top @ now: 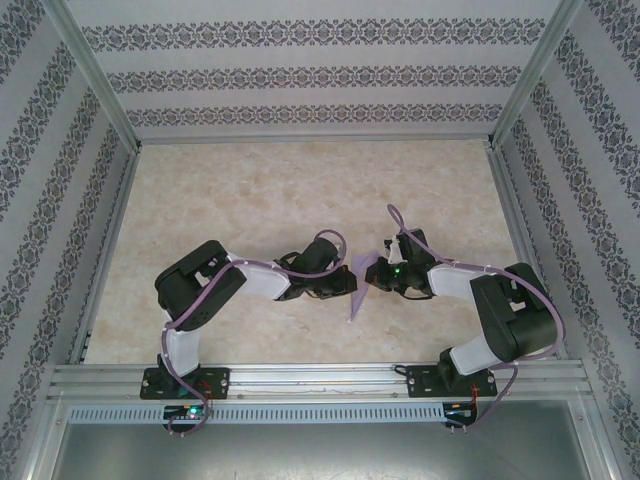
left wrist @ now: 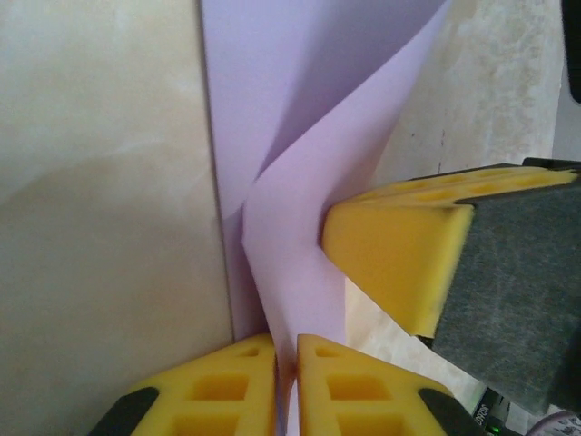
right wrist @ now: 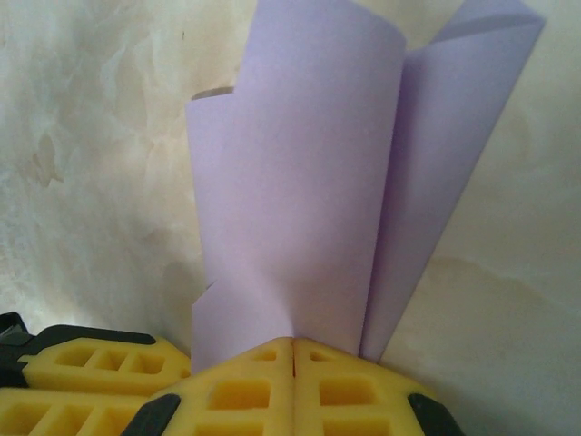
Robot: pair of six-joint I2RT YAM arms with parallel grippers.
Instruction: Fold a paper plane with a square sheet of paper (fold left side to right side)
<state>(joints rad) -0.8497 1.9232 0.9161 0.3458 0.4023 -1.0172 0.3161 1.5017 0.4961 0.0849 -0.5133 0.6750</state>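
Note:
The lavender square sheet of paper [top: 357,298] stands bent up off the table between the two arms. My left gripper [top: 350,281] is just opening on it; in the left wrist view the sheet [left wrist: 300,209] runs into the thin slit between my left gripper's [left wrist: 287,350] yellow fingers. My right gripper [top: 378,278] is shut on it from the other side. In the right wrist view the sheet [right wrist: 300,182] curls upward in two flaps from my right gripper's [right wrist: 292,345] closed tips.
The right arm's yellow finger [left wrist: 399,263] with its grey pad sits close beside the sheet in the left wrist view. A left-arm finger [right wrist: 82,363] shows at the lower left of the right wrist view. Patterned walls [top: 300,75] and a metal rail [top: 320,375] ring the beige tabletop [top: 250,190].

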